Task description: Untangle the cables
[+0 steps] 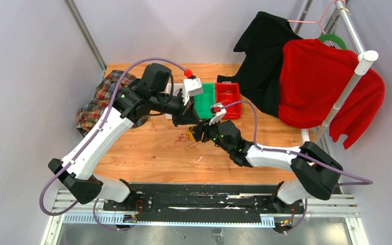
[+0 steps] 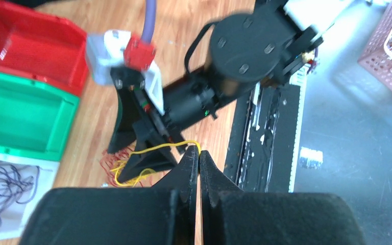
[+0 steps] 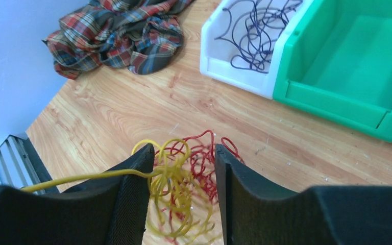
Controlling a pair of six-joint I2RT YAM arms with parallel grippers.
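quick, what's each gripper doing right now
left gripper: jaws closed, pinching the yellow cable
right gripper: jaws open, straddling the cable tangle, gripping nothing

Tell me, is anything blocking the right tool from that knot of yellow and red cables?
Nothing visible does. The right tool stands open with its fingers either side of the cables, and the left tool pinches one yellow strand.
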